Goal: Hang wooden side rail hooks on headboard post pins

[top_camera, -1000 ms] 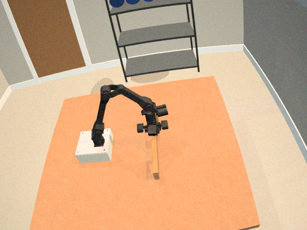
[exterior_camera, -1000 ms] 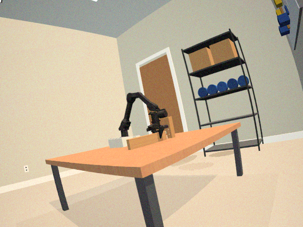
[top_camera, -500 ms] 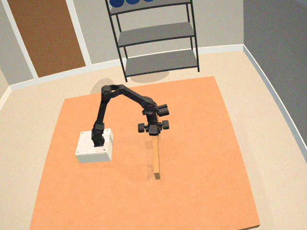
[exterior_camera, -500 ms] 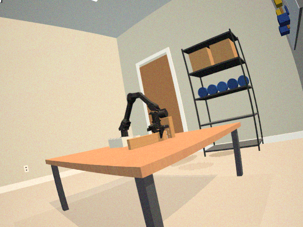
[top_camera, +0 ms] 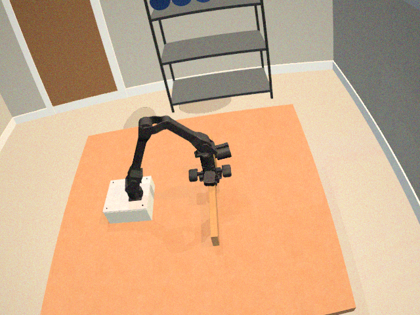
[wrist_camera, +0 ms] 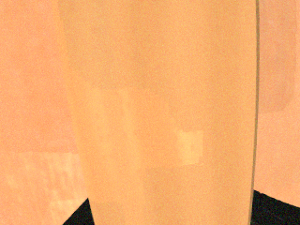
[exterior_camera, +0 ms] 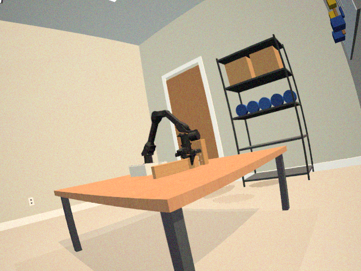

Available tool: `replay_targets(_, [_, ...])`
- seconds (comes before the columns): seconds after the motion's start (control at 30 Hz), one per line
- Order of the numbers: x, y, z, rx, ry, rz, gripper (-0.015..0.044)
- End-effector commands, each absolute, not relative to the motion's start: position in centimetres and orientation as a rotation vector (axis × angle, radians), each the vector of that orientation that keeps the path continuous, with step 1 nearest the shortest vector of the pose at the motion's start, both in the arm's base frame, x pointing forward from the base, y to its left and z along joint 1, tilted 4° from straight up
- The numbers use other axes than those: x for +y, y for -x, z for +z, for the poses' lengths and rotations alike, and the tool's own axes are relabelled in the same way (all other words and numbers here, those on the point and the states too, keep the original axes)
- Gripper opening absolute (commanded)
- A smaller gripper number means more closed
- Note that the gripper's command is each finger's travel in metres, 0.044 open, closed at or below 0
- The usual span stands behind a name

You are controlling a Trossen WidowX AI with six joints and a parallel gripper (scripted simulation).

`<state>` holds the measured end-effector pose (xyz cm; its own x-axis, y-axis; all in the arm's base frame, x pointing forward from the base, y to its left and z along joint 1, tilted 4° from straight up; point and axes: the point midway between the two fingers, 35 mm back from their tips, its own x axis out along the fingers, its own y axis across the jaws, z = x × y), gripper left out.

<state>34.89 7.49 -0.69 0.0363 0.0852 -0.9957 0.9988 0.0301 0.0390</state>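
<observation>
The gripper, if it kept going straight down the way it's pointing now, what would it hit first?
The gripper points down and is already clamped on the wooden side rail, so the rail itself comes first. Directly under that lies the orange table; how much gap remains beneath the rail here is unclear.

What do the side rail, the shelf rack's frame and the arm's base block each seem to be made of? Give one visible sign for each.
Side rail: looks like light wood, matt tan, held in the gripper.
Shelf rack: likely metal, with thin dark posts and a dull black finish.
Base block: unclear, perhaps painted metal or plastic; plain white, with small dark dots at its corners.
</observation>
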Motion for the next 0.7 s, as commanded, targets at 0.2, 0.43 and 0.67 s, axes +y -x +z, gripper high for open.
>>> replay_targets(0.2, [7.48,-34.91,-0.47,1.253,-1.262,-1.109,0.0000])
replay_targets(0.43, [7.47,-34.91,-0.35,1.253,-1.262,-1.109,0.0000])
replay_targets(0.67, [7.46,-34.90,-0.24,1.253,-1.262,-1.109,0.0000])
